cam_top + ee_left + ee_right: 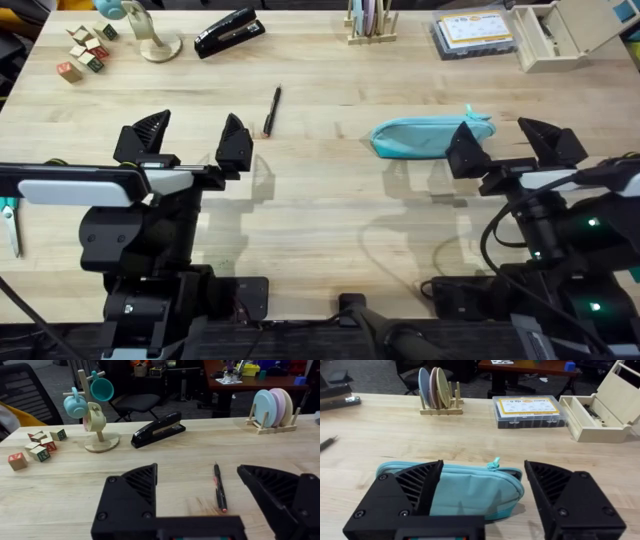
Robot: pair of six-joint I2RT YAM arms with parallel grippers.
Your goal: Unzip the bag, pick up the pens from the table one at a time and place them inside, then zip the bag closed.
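Bag: the long, soft teal-blue fabric pencil pouch lies flat on the right half of the table, its length running left to right; its zipper looks closed, and a small teal pull tab sticks up at its right end.
Pen: one thin dark stick pen with a reddish-brown tip lies left of centre, well apart from the pouch, its reddish end toward the near side.
Table: the light wooden butcher-block table of pale planks carries everything.
Left gripper: the black left gripper hovers near the pen, just to its near-left, fingers spread wide and holding nothing.
Right gripper: the black right gripper hovers at the pouch's right end, fingers wide apart and empty.
Far edge: a black stapler, a wooden mug tree with pastel mugs, lettered wooden blocks, and a clear box with a yellow-bordered label.
Writing: the box label's print is too small to read.
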